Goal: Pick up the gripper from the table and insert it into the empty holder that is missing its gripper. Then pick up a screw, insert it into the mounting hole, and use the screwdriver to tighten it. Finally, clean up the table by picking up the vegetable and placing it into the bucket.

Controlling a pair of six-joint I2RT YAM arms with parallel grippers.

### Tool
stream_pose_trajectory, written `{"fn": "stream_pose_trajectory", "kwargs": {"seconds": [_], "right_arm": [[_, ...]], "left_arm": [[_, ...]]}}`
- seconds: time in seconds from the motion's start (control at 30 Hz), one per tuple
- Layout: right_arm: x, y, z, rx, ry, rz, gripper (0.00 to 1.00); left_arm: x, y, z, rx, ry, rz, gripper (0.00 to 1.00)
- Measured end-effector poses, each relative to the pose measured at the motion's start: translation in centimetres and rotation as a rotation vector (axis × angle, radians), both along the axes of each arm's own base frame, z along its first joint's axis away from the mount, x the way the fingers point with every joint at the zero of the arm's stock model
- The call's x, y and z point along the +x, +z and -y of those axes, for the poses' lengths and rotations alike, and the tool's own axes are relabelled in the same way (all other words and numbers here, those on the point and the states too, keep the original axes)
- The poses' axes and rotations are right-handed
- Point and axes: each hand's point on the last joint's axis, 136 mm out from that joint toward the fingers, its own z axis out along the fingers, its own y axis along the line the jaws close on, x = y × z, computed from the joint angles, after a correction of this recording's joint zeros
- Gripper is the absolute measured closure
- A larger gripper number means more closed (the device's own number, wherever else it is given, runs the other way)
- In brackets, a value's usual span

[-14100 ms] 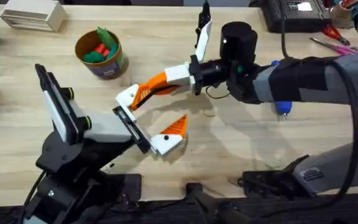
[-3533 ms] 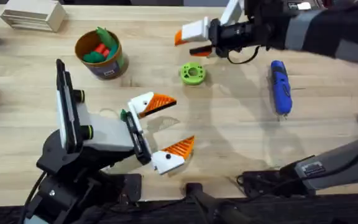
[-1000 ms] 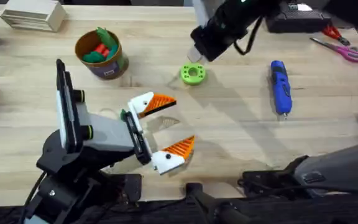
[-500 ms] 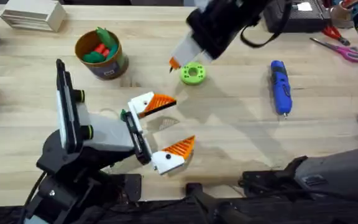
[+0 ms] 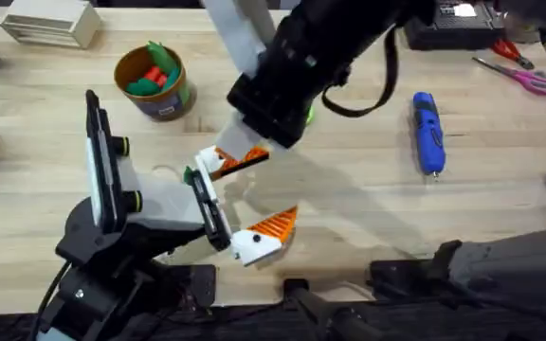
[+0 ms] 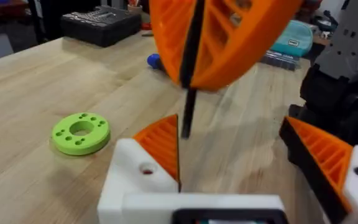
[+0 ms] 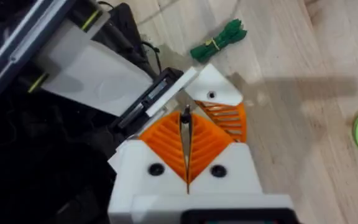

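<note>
Reaching diagonally from the far right across the table's middle, the right arm shows large, dark and blurred in the overhead view, and the right gripper [image 7: 187, 163] at its end hangs directly over the upper finger of the left gripper [image 5: 240, 197]. In the right wrist view its two orange ribbed pads [image 7: 166, 143] are pressed together, with a thin dark object, probably a screw or a bit though too small to tell, caught between the tips and pointing down at the holder [image 7: 213, 90], the white wedge with a small mounting hole. The orange gripper [image 5: 240, 156] piece already sits on that holder. The left arm lies low over the near left of the table [image 5: 368, 199], its jaws spread wide, one orange-tipped finger toward the right arm and the other [image 5: 271, 225] nearer the table's front edge. The left wrist view shows the closed orange pads hanging just above its own finger, a thin dark tip reaching down beside it. The vegetable [image 7: 218, 40] lies on the wood just beside the left gripper. The screwdriver [image 5: 427, 131] lies well apart to the right, the bucket [image 5: 153, 81] stands at the far left with toy items inside, and a green ring [image 6: 80, 132] rests flat on the table.
</note>
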Motion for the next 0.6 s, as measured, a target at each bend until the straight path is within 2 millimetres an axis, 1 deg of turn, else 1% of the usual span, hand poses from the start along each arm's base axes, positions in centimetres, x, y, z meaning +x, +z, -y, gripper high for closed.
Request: {"fn": "stream_pose_trajectory", "kwargs": {"seconds": [0.17,0.3,0.43,0.6], "right_arm": [[0.4,-1.5,-0.5,-0.041,0.003,-0.005,0.994],[0.9,-2.5,-0.5,-0.076,-0.007,0.0,0.994],[1.6,-2.7,-0.4,-0.094,-0.022,0.032,0.994],[1.8,-2.8,-0.3,-0.099,-0.026,0.041,0.994]], "left_arm": [[0.0,0.0,0.0,0.0,0.0,0.0,0.014],[0.0,0.0,0.0,0.0,0.0,0.0,0.014],[0.0,0.0,0.0,0.0,0.0,0.0,0.014],[0.0,0.0,0.0,0.0,0.0,0.0,0.014]]}}
